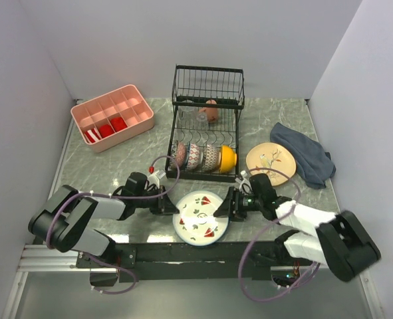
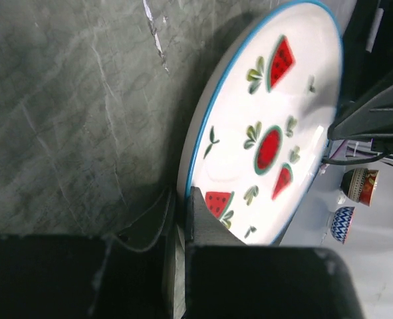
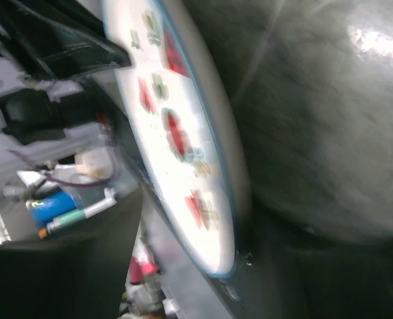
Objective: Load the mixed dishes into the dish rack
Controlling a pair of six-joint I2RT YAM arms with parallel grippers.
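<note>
Watermelon plate (image 1: 197, 214) on white-walled marbled table (image 1: 110, 163): left end effector (image 2: 181, 207) pinches it, right end effector (image 1: 221, 211) spread.

Glossy watermelon plate (image 2: 269, 119) on a shiny, stone-look table (image 2: 70, 113).
The plate's glaze is smooth and catches light; the table shows grey-green marbled veining. The dish rack (image 1: 208, 83) is thin black coated wire, the pink tray (image 1: 126, 135) smooth plastic, the blue-grey cloth (image 1: 302, 156) soft, matt and creased.
</note>
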